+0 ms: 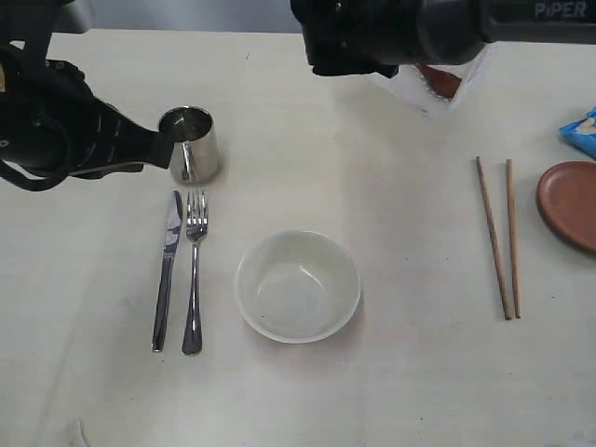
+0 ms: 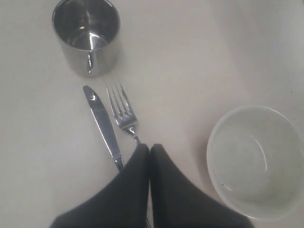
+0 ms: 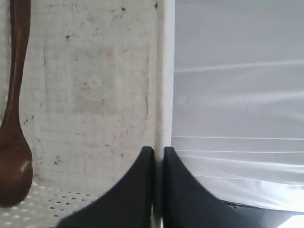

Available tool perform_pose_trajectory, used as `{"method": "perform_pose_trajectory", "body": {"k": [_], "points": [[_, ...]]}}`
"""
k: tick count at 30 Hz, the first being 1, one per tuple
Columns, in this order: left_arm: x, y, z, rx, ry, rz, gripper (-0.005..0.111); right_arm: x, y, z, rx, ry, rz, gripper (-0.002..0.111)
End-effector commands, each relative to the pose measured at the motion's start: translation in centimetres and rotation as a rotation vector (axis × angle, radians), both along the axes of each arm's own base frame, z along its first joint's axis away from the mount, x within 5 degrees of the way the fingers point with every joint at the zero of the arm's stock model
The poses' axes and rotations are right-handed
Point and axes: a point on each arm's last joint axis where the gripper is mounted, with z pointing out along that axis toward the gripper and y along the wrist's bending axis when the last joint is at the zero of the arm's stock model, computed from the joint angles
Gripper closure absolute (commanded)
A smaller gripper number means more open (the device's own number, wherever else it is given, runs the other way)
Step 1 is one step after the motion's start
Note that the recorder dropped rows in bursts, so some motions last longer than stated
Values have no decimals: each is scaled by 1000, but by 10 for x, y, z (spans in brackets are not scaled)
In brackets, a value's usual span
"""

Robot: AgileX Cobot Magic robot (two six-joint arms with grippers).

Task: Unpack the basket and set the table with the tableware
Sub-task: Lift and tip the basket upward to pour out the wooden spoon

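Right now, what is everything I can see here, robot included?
table: one, pale beige, under everything
mug: one, shiny steel, beyond the cutlery tips
knife: one, steel, left of fork
fork: one, steel, left of bowl
bowl: one, cream, centre
chopsticks: two, wooden, right of bowl
plate: one, brown, right edge
snack bag: one, blue, beyond plate
basket: one, white, far side
spoon: one, reddish-brown, inside basket
left gripper: black, shut, near mug
right gripper: black, shut on basket rim

The black right arm (image 1: 447, 28) bears pale "PiPER" lettering (image 1: 562, 9) at one o'clock. The left arm (image 1: 65, 121), black too, carries a looped cable (image 1: 37, 185).
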Motion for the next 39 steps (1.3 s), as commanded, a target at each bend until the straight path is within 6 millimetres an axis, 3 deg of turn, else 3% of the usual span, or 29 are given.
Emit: {"method": "perform_pose_trajectory", "body": {"k": [1,3,10,12,14,17,24,28,31,36,39], "points": [[-1,0,3,-14,-8,-3,107,5,-22,-3,28,36,-98,109],[-1,0,3,-18,-10,-1,107,1,-20,-3,22,36,-83,109],[-1,0,3,-15,-10,-2,107,-22,21,5,37,-27,43,109],[-1,0,2,-13,-6,-3,107,-16,14,7,32,-51,30,109],[-2,0,2,-9,-3,-4,107,-6,-5,6,52,-34,-37,109],[-1,0,2,-16,-5,-2,107,-5,-26,3,177,31,-161,109],[-2,-1,3,-19,-5,-9,107,-13,-20,-5,73,10,-86,109],[-1,-1,3,-23,-11,-8,107,-29,0,-11,33,39,-11,109],[-1,-1,3,-23,-11,-8,107,-37,17,-8,-39,-31,95,109],[-2,0,2,-11,-5,-12,107,-20,-13,-9,17,5,-34,109],[-2,-1,3,-26,-1,-6,107,-22,-19,-15,47,42,-72,109]]}}
